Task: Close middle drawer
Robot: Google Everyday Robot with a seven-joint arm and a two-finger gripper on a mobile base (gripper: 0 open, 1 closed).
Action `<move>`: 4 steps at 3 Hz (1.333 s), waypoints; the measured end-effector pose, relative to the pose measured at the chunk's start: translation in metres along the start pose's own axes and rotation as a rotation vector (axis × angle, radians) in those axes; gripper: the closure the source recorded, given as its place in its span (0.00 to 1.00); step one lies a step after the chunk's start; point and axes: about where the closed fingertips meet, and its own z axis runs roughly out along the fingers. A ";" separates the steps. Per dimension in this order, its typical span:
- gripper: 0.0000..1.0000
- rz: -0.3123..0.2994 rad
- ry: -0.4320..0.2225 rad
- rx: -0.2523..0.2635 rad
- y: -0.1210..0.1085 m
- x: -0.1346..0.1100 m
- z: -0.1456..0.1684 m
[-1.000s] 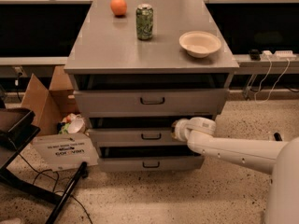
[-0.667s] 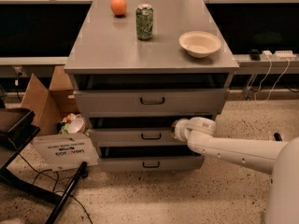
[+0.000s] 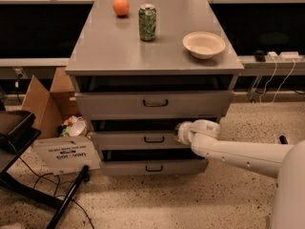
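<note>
Reaching in: white arm (image 3: 238, 154), low, from the right, across the front of the grey cabinet.
Task thing: middle drawer (image 3: 128, 140), second of three grey fronts, with a small dark handle (image 3: 154, 139) at centre and a dark gap above its front.
Grasping part: gripper (image 3: 182, 132) at the right end of the middle drawer's front, touching or just beside it; I cannot tell whether it is open or closed.
Writing: white side of the cardboard box, left, with dark print that is upright and reads "corovan"; green can (image 3: 147, 22), label too small to read.
Containers: cream bowl (image 3: 204, 44) on the counter (image 3: 109, 46), right of the can; open cardboard box (image 3: 40, 104) left of the cabinet.
Fruit: orange (image 3: 121, 6), far left of the can.
</note>
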 end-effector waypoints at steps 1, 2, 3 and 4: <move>0.19 0.000 0.000 0.000 0.000 0.000 0.000; 1.00 0.000 0.000 0.000 0.000 0.000 0.000; 1.00 0.000 0.000 0.000 0.000 0.000 0.000; 1.00 -0.045 0.103 -0.062 0.018 0.005 -0.038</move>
